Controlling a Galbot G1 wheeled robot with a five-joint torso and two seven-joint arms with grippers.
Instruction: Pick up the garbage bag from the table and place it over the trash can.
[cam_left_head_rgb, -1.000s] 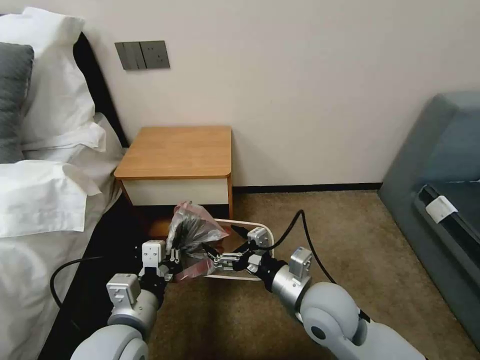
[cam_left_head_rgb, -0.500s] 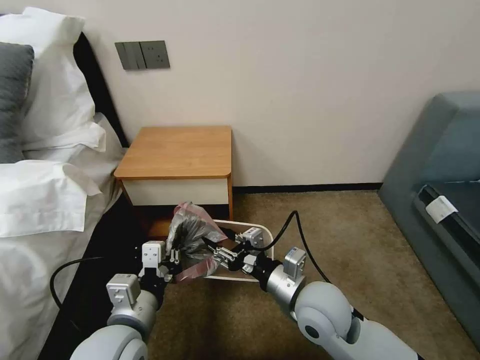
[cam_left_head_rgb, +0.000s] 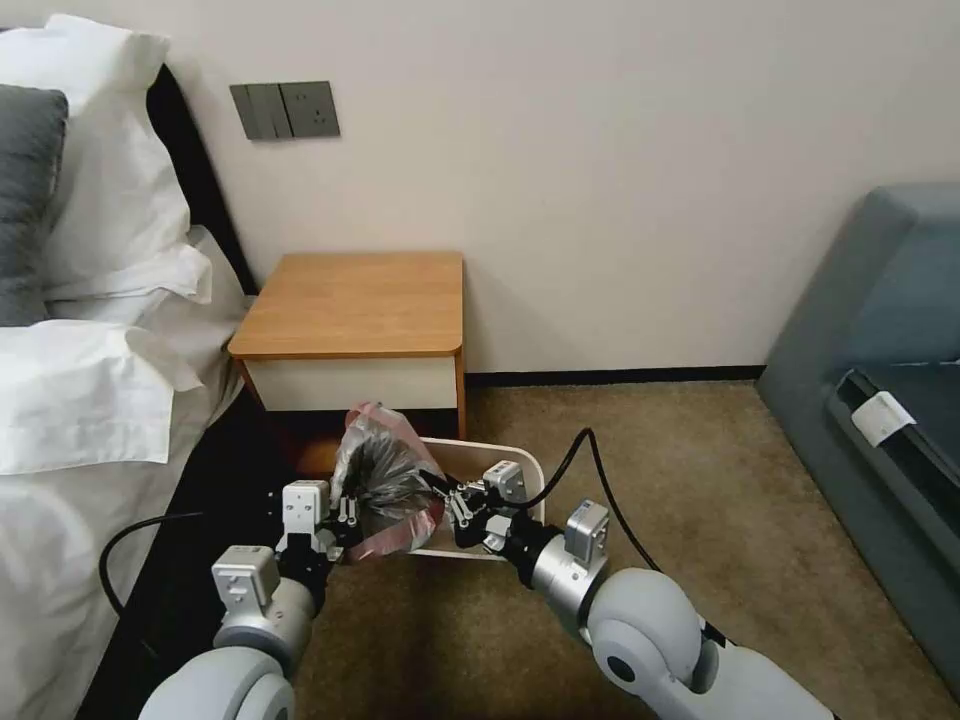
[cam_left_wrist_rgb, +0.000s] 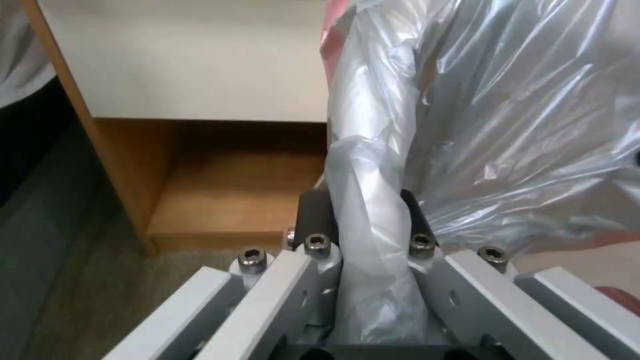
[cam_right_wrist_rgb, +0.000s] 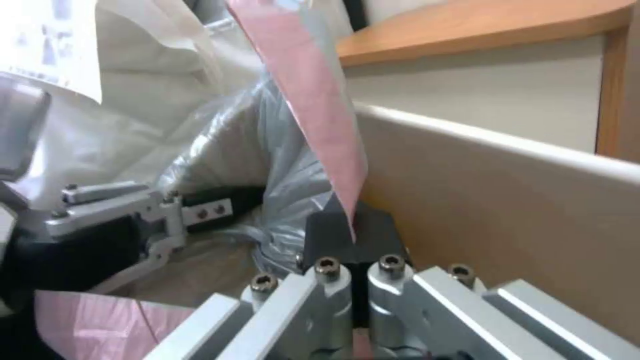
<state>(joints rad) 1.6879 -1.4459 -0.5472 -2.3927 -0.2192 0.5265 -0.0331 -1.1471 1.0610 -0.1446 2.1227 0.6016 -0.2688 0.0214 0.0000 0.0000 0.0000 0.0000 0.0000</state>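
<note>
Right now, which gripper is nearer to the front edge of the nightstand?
The left gripper. It holds the garbage bag just below the table. The right gripper pinches the pink rim over the trash can.

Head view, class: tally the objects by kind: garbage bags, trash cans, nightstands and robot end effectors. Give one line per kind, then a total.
Garbage bags: 1, the garbage bag, pinched by both end effectors
Trash cans: 1, the trash can, on the carpet
Nightstands: 1, the nightstand
End effectors: 2, the left end effector and the right end effector
Total: 5
</note>
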